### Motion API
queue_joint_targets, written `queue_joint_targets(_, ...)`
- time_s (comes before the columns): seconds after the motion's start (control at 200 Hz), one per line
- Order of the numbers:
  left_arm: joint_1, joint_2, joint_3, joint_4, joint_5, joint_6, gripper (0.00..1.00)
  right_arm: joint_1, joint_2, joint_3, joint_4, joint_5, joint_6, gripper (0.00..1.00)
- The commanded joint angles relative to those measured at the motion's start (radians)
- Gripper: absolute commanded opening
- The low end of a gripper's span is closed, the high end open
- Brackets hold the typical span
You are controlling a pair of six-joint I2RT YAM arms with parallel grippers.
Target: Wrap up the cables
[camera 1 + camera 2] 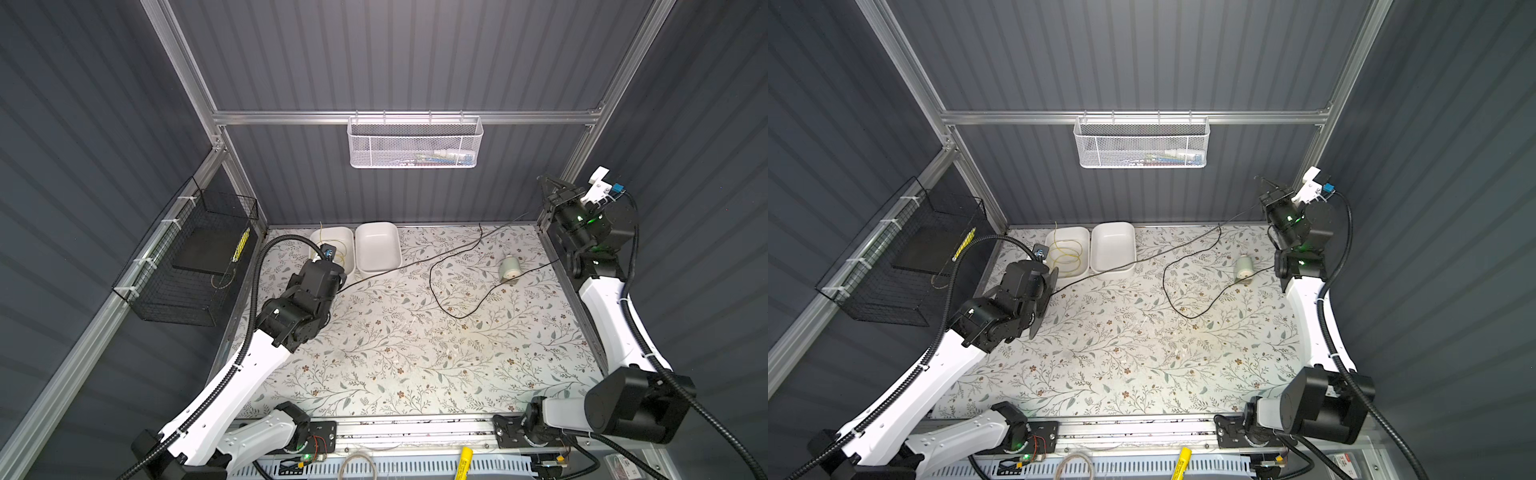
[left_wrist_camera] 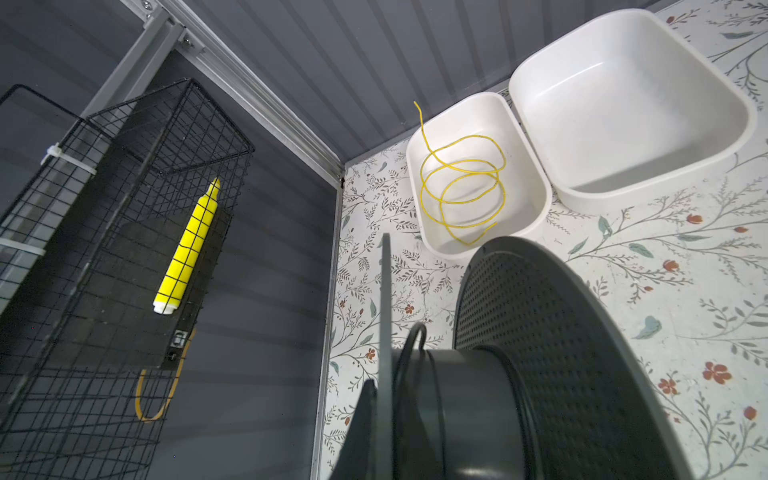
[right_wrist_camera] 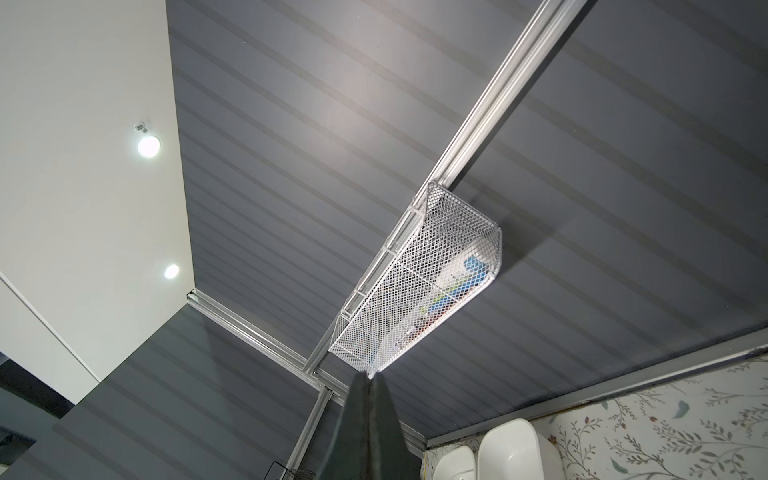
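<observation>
R gripper [image 1: 546,182] raised high back-right, closed; L gripper [image 1: 1040,291] well above table, holding spool [image 2: 561,332]

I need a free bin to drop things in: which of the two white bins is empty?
The white bin on the right in both top views is empty, showing only its bare bottom. Its neighbour on the left holds a yellow wire coil.

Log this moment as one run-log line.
left gripper: shut on black perforated plastic spool | right gripper: shut, raised at back right | thin black cord: partly wound, slack looped on floral table
</observation>
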Motion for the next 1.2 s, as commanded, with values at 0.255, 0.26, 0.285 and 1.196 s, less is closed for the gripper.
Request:
queue_joint_targets(0.255, 0.008, 0.024, 0.062, -0.064, 0.206, 0.075, 0.0, 0.015, 0.156, 0.167, -0.098, 0.055, -0.109, 0.0)
queue_joint_targets(0.26, 0.008, 0.025, 0.062, -0.065, 0.208, 0.076, 0.0, 0.016, 0.162, 0.173, -0.103, 0.056, -0.11, 0.0)
queue_joint_targets(0.285, 0.008, 0.029, 0.065, -0.07, 0.218, 0.078, 0.0, 0.015, 0.179, 0.187, -0.112, 0.057, -0.111, 0.0)
queue_joint_targets(1.196, -0.006, -0.096, 0.29, -0.113, 0.646, 0.101, 0.0, 0.042, 0.37, 0.195, -0.183, 0.152, -0.192, 0.0)
